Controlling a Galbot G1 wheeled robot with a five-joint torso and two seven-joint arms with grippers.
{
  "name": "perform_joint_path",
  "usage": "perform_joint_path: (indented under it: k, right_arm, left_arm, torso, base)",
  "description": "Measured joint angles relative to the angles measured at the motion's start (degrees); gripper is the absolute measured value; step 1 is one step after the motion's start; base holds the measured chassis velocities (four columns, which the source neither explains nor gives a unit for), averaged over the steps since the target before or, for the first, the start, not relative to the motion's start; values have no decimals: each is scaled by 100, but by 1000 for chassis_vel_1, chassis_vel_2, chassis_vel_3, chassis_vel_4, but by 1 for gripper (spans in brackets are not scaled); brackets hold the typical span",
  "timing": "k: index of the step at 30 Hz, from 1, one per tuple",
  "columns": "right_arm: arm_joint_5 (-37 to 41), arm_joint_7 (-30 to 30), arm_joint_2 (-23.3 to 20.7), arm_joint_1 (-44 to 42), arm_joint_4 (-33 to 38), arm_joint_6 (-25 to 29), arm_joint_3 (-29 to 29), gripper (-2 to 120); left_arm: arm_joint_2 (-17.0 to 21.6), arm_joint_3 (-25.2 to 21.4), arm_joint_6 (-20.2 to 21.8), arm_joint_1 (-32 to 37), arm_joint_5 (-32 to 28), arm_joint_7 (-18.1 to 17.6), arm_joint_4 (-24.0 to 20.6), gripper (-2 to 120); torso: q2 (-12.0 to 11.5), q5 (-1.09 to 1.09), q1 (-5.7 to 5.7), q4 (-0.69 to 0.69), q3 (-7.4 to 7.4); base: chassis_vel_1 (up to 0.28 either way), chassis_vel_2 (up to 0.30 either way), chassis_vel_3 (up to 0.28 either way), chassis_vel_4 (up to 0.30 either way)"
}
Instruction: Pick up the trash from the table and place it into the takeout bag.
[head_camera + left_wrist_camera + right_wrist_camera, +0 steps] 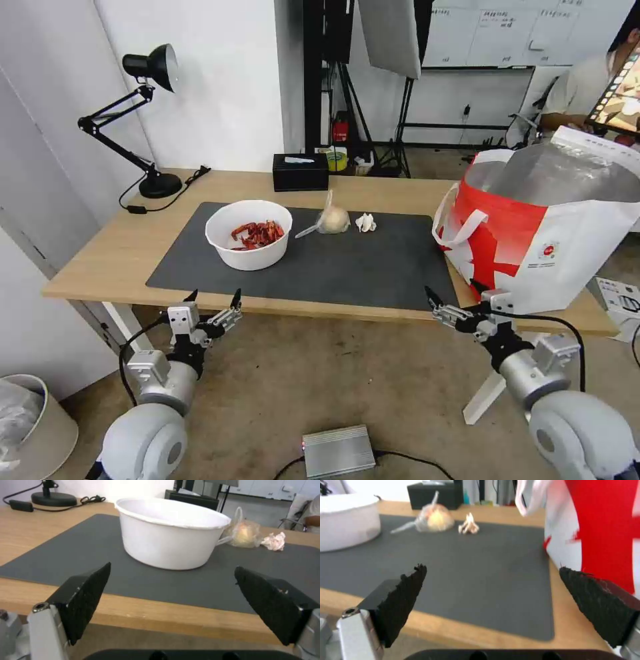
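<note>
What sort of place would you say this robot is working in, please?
Probably an office or lab set up for recording: a studio softbox and whiteboard stand behind the table, which carries a desk lamp.

- Our left gripper hovers low at near left, fingers spread wide apart and empty, arm bent up from below.
- Our right gripper mirrors it at near right, likewise spread and empty.
</note>
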Motion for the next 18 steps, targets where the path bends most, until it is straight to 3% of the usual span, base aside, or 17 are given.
perform_joint_path:
  k: [18]
  right_arm:
    - [204,582,-5,-151,126,-575,-111,100]
  left_arm:
    - [31,-18,23,72,74,-3,22,100]
  torso:
    - [0,0,0,0,1]
  base:
    - [0,0,0,0]
